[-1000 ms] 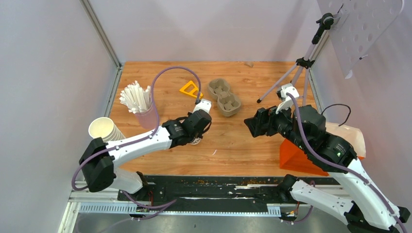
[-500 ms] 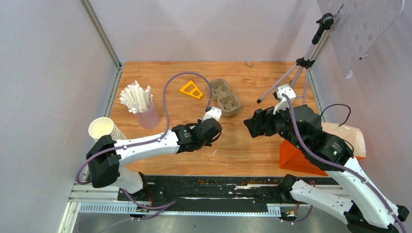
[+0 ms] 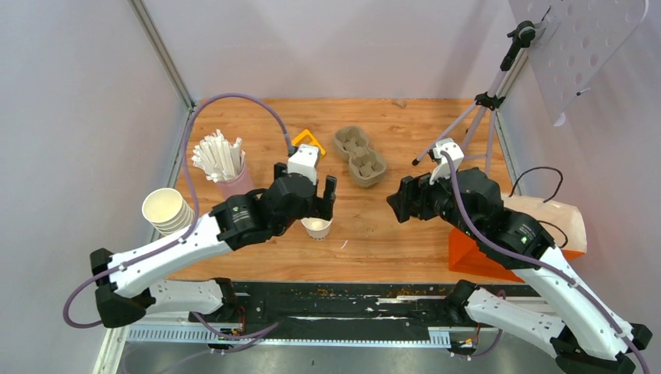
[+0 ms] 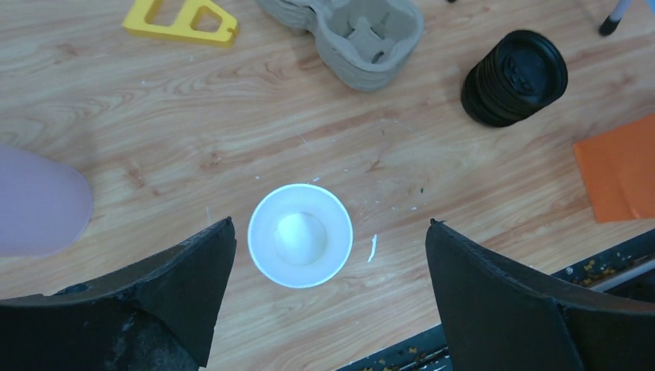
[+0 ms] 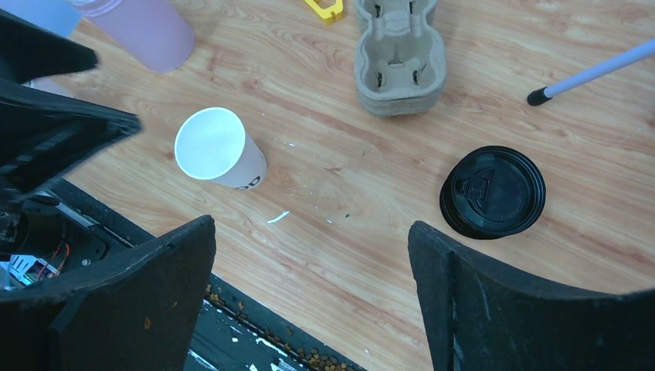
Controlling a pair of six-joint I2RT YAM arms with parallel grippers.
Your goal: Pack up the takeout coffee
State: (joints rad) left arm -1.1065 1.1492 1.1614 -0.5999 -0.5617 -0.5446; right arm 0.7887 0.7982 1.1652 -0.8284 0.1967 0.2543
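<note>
1. The left pincer (image 4: 327, 226) stands wide apart and holds nothing. Only the inner edges of its fingers (image 4: 185, 286) show, as the frame cuts off the rest.
2. Straight below it the cup (image 4: 300, 235) stands upright on the tabletop (image 4: 193, 147). It is in the gap and touches neither finger. It has no lid, and its white bottom shows.
3. The right pincer (image 5: 310, 224) is also wide apart and empty.
4. Seen from the right pincer, the cup's side bears dark print that curves out of sight, too little to read.
5. Just beyond the right pincer lies a stack of black lids (image 5: 493, 192), well apart from the cup. The raised marks on the top lid are too small to read. From above, the right arm hides the stack.
6. Farther out stands the carrier (image 5: 399, 54), its top cut off in both wrist views.
7. At the frame edges a pink holder (image 4: 39, 201), a yellow piece (image 4: 181, 19) and an orange sheet (image 4: 618, 166) are each cut off.
</note>
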